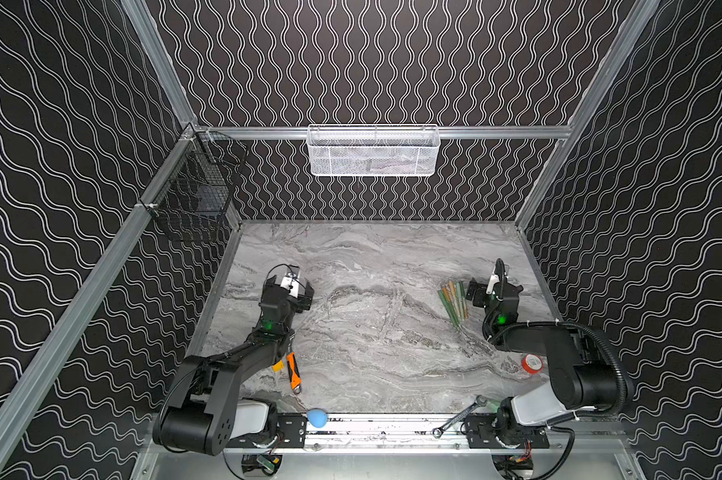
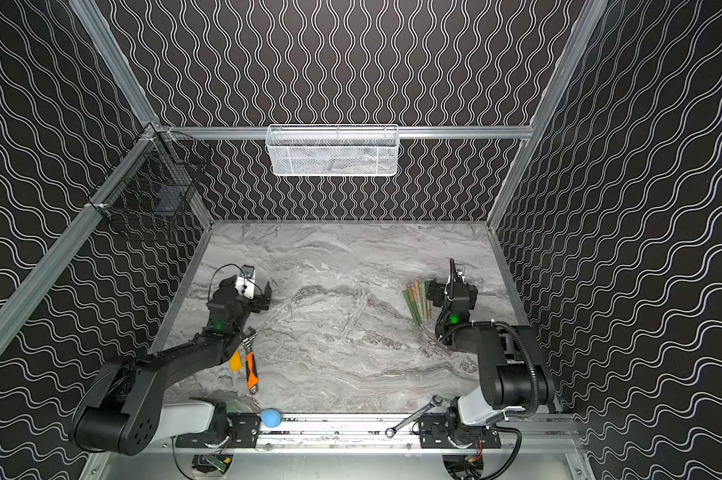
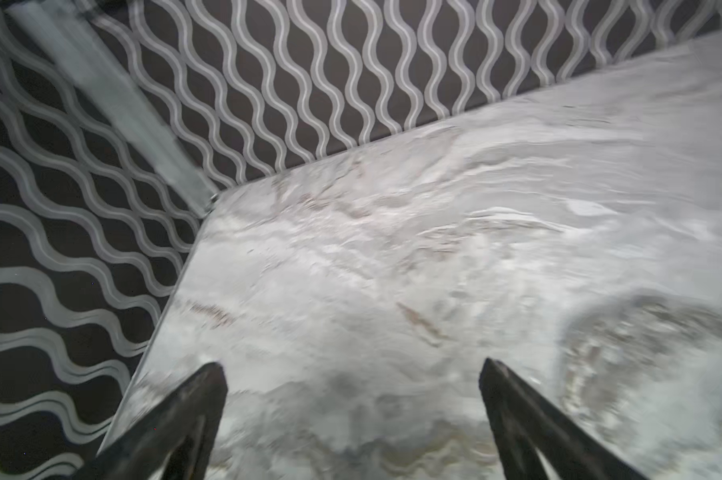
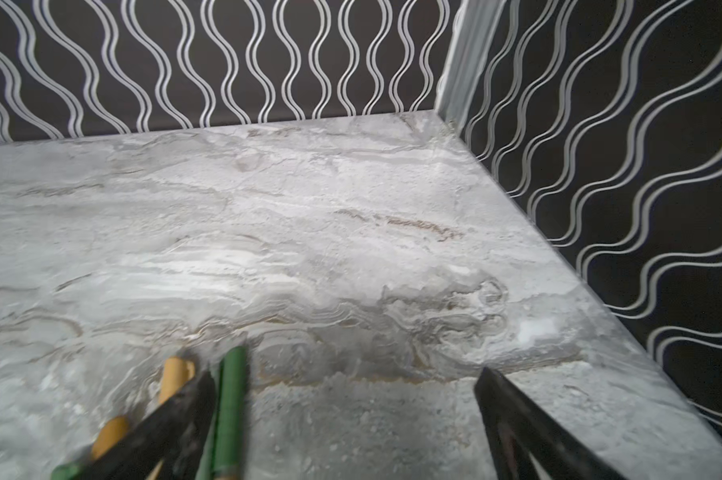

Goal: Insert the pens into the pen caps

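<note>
Big grey marble table [image 1: 372, 266], mostly bare through the middle. The left gripper [image 3: 353, 368] hangs low over empty tabletop, jaws spread wide, nothing in it, well apart from anything useful. The right gripper [image 4: 342, 388] is spread wide and empty too. The pens [image 1: 454, 303] lie in a tight green-and-tan bundle just beside it, toward the table's middle, and one green pen [image 4: 228, 407] shows just inside one finger. They look light, stiff, round and roll-prone, so I'd pinch one mid-barrel. Loose pen caps? Can't spot any, and can't tell if these ends are capped.
</note>
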